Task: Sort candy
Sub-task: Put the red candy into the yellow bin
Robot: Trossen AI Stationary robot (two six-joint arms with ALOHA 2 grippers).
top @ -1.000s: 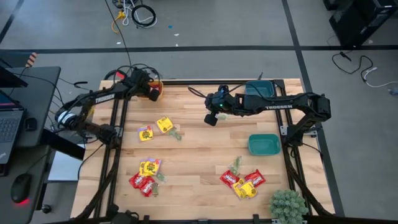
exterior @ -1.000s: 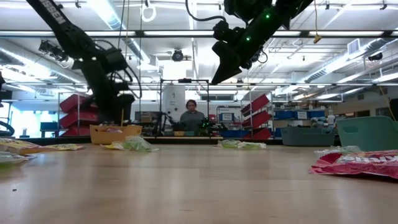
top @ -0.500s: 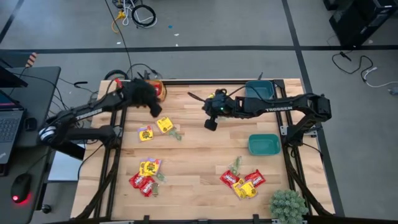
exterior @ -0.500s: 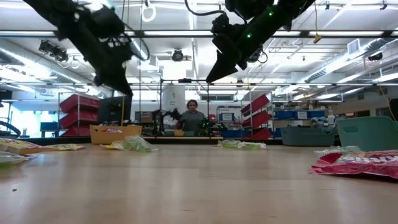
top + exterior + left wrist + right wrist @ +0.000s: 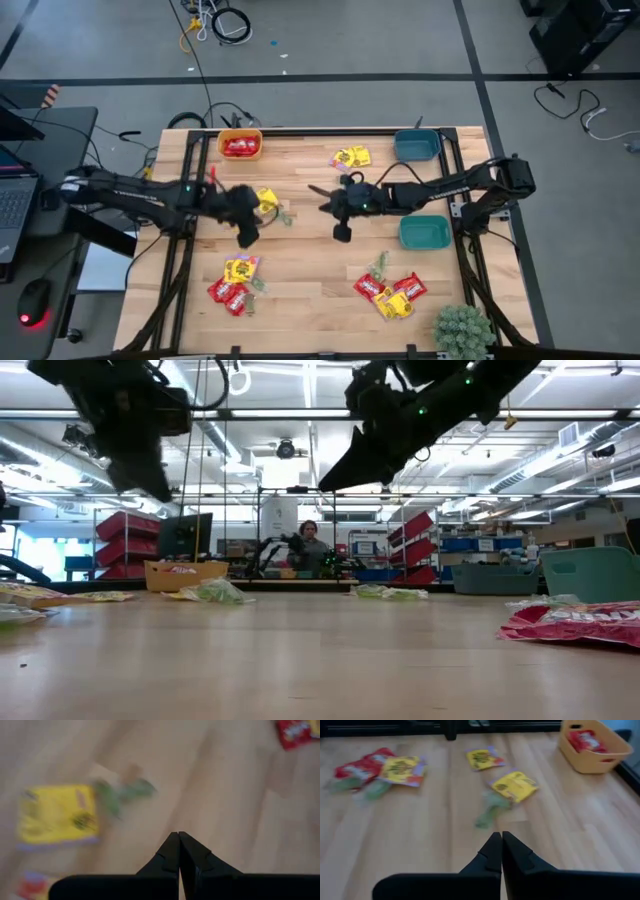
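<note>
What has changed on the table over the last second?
The left gripper left the orange bowl at the back and swung forward over the yellow packets, fingers shut and empty. The bowl now shows red candy inside. The right gripper drifted forward toward mid-table, also shut, uncovering a yellow packet by the back teal bowl. The piles of candy nearer the front and both teal bowls stayed put.

Seen from above, the left gripper (image 5: 243, 212) is held over the table (image 5: 310, 255) beside a yellow packet (image 5: 266, 199) — the right gripper (image 5: 340, 212) over the middle. Red packets (image 5: 240, 147) lie in the orange bowl (image 5: 240, 133); mixed candy piles (image 5: 236, 280) are scattered — two teal bowls (image 5: 424, 233) stand right.
</note>
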